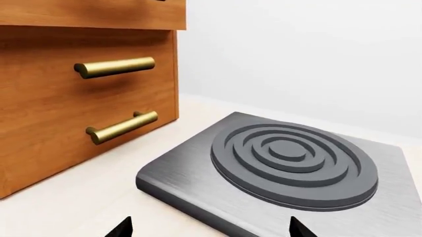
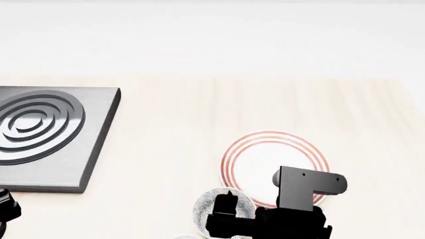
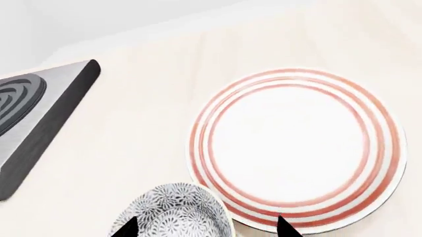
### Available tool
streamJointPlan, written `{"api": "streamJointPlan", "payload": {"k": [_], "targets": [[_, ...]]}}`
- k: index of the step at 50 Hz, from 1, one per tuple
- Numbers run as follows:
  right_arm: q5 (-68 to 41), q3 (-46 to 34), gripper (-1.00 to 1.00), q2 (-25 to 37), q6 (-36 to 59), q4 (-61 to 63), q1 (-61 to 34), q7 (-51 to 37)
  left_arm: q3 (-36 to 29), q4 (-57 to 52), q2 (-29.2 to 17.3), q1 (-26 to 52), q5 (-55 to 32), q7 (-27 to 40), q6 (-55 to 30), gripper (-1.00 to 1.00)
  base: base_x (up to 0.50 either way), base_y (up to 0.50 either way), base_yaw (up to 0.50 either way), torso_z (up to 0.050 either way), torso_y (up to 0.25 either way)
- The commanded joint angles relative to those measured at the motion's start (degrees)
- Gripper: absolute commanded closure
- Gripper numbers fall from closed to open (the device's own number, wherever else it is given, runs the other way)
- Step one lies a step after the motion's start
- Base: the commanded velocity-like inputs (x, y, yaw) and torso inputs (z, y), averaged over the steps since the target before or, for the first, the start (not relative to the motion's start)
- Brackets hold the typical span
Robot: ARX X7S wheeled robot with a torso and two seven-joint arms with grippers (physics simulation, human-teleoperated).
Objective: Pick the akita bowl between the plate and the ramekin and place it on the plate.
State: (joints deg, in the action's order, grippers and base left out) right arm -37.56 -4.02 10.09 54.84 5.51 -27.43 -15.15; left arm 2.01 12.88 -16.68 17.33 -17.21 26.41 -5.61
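Note:
The akita bowl [image 3: 177,213], grey-and-white speckled, stands on the pale counter right beside the plate's near-left rim, and in the head view the bowl [image 2: 211,203] is partly hidden by my right arm. The plate [image 3: 297,148] is flat and white with red rings, nothing on it; the head view shows the plate [image 2: 265,159] too. My right gripper [image 3: 205,230] hovers open over the bowl, one fingertip at the bowl's outer side, the other over the plate's rim. My left gripper [image 1: 211,231] is open and empty at the stove's corner. The ramekin's rim just shows at the bottom edge of the head view.
A grey stove plate [image 2: 59,144] with a ringed burner [image 1: 290,163] lies at the left. Wooden drawers [image 1: 53,118] with brass handles [image 1: 115,66] stand beside it. A white wall runs behind the counter.

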Motion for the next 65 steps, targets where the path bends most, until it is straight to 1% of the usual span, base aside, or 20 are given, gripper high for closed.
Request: {"api": "streamJointPlan", "payload": {"k": [1, 22, 45, 48, 65], "targets": [[0.69, 1.48, -1.00, -0.97, -0.91, -2.34, 0.14, 1.48, 1.28, -0.78, 1.01, -0.49, -0.36, -2.15, 0.12, -1.00, 0.00, 0.00, 0.00, 0.000, 0.000], [0.22, -0.37, -1.00, -0.33, -0.94, -3.86, 0.53, 2.22, 0.98, -0.68, 0.85, -0.47, -0.55, -1.90, 0.26, -1.00, 0.00, 0.00, 0.00, 0.000, 0.000], [-0.20, -0.60, -1.00, 0.06, -1.63, -6.34, 0.12, 1.99, 0.79, -0.91, 0.60, -0.51, -0.92, -1.56, 0.11, -1.00, 0.00, 0.00, 0.00, 0.000, 0.000], [-0.40, 0.27, -1.00, -0.15, -2.92, -7.70, 0.10, 2.39, 0.76, -1.08, 0.56, -0.54, -0.99, -1.49, -0.02, -1.00, 0.00, 0.00, 0.00, 0.000, 0.000], [-0.07, -0.82, -1.00, -0.11, -4.96, -12.76, -1.48, 4.39, 0.53, -0.88, 0.49, -0.47, -1.13, -1.32, 0.17, -1.00, 0.00, 0.00, 0.00, 0.000, 0.000]]}}
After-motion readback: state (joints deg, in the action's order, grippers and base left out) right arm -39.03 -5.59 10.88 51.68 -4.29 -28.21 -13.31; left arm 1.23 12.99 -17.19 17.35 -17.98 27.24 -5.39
